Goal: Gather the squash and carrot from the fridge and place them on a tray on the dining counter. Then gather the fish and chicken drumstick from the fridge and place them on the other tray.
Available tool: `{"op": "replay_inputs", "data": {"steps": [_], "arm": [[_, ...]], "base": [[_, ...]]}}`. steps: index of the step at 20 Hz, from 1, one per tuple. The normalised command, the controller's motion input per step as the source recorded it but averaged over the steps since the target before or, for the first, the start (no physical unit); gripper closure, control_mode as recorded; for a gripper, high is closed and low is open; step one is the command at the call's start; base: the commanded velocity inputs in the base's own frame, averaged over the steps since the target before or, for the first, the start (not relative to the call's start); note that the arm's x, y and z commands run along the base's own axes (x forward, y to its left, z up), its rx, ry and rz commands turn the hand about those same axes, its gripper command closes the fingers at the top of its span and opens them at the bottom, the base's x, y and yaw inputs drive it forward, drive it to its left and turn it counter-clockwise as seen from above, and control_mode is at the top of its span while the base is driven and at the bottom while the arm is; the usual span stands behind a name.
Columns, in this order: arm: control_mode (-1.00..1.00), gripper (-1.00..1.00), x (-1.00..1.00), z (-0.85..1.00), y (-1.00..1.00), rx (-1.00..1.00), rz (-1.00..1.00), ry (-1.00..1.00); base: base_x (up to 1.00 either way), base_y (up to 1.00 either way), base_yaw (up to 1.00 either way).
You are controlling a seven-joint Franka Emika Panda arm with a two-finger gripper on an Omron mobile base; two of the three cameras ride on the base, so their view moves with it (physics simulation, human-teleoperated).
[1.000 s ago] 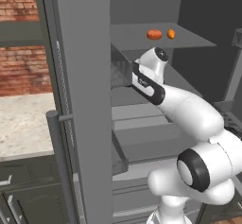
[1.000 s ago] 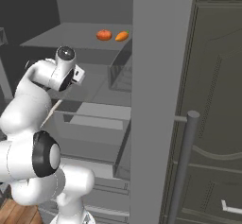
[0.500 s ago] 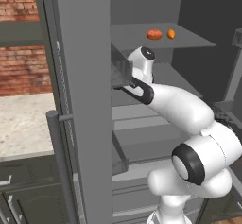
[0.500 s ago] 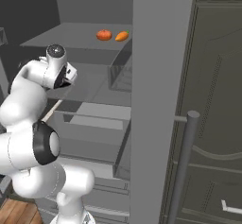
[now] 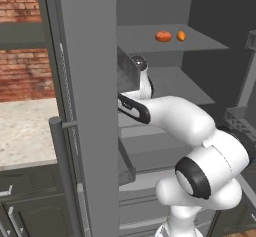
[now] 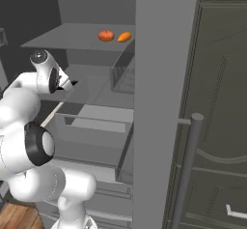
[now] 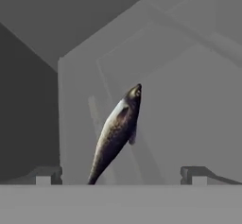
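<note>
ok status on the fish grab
Gripper open, empty. Fish ahead between the fingertips, untouched. Squash and carrot on top shelf. Path looks clear.

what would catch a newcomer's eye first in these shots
Probably the big white arm reaching into the open grey fridge, past the tall door that stands in the foreground. Next, the two orange spots on the top shelf: a round squash with a carrot beside it. In the hand view, a dark silvery fish lies ahead of the open gripper, between its fingertips.
</note>
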Motion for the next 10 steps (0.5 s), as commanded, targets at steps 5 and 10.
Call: {"op": "replay_inputs", "data": {"steps": [5,10], "arm": [[-1.00,-1.00,0.07,-0.05,0.00,0.02,-0.11,0.06],[-1.00,-1.00,0.13,-0.11,0.00,0.03,-0.03,0.13]], "base": [[0.00,0.00,0.00],[0.00,0.00,0.00]]}}
